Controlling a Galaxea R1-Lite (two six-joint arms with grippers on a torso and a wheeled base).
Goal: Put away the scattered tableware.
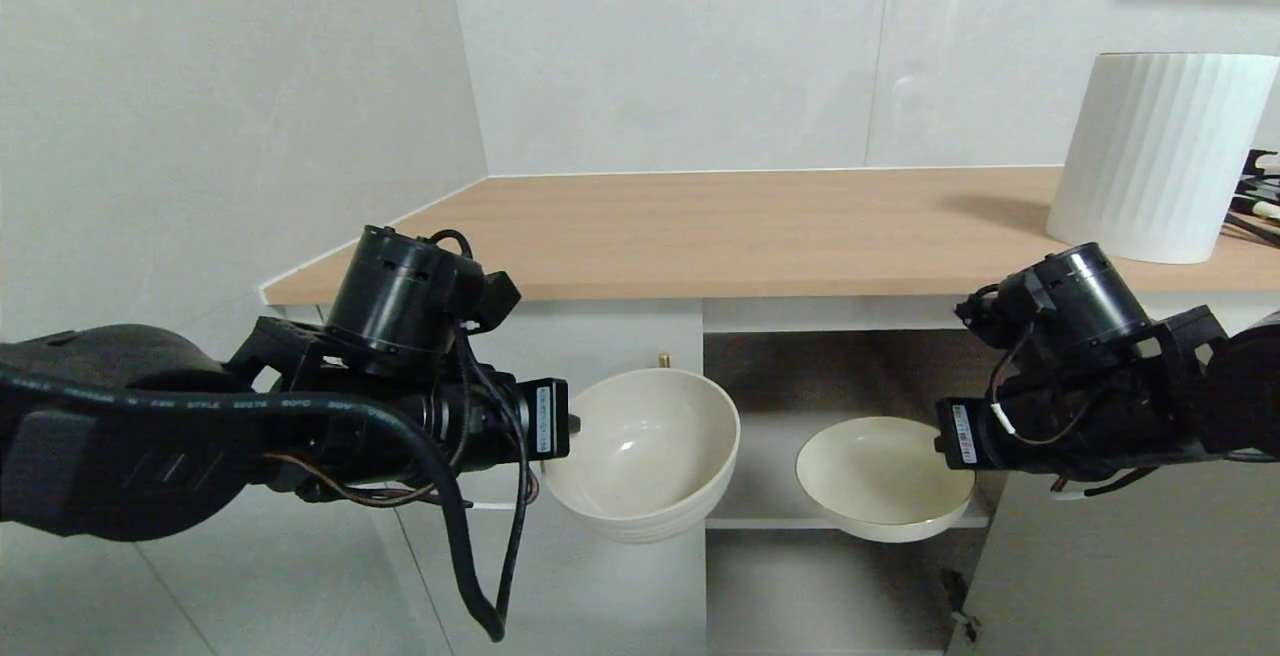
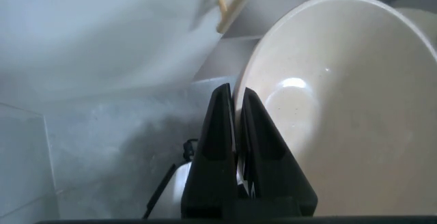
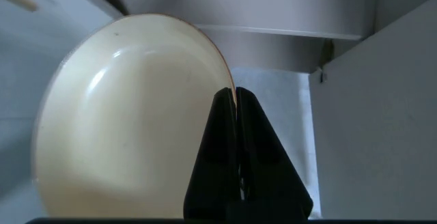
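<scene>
**Cream bowl (image 1: 645, 451) and plate (image 1: 880, 471), one pinched in each gripper**

My left gripper (image 2: 236, 101) is clamped on the bowl's rim, one finger inside and one outside. The bowl hangs tilted in front of the open cabinet (image 1: 770, 376), below the wooden counter (image 1: 760, 226). My right gripper (image 3: 236, 100) is closed on the plate's rim, and the plate sits level near the cabinet's shelf (image 1: 765, 461). It may be resting on the shelf; I can't judge from here. Bowl and plate are apart, side by side. A white ribbed tub (image 1: 1160, 156) stands on the counter.
</scene>
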